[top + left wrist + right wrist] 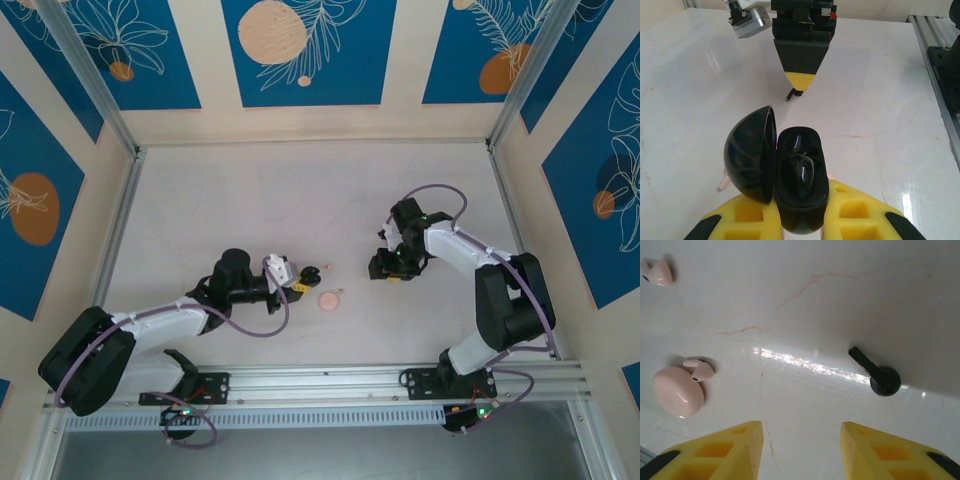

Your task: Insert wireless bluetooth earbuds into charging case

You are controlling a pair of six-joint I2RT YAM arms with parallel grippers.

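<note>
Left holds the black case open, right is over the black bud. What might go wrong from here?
1. The black earbud lies flat on the glossy table, ahead and to one side of the open right gripper rather than centred in its gap; closing may skid it away.
2. The left gripper pinches the black case only at its lower end; pressing a bud in might tilt it.

- Black charging case: lower end just above the picture's bottom edge, flanks covered by the left gripper.
- Pale stem: on the far side of the lid, the rest hidden behind it. What it is cannot be told.
- Black earbud: partly hidden under the right gripper.
- Speck beside the pink case: a pink earbud.
</note>
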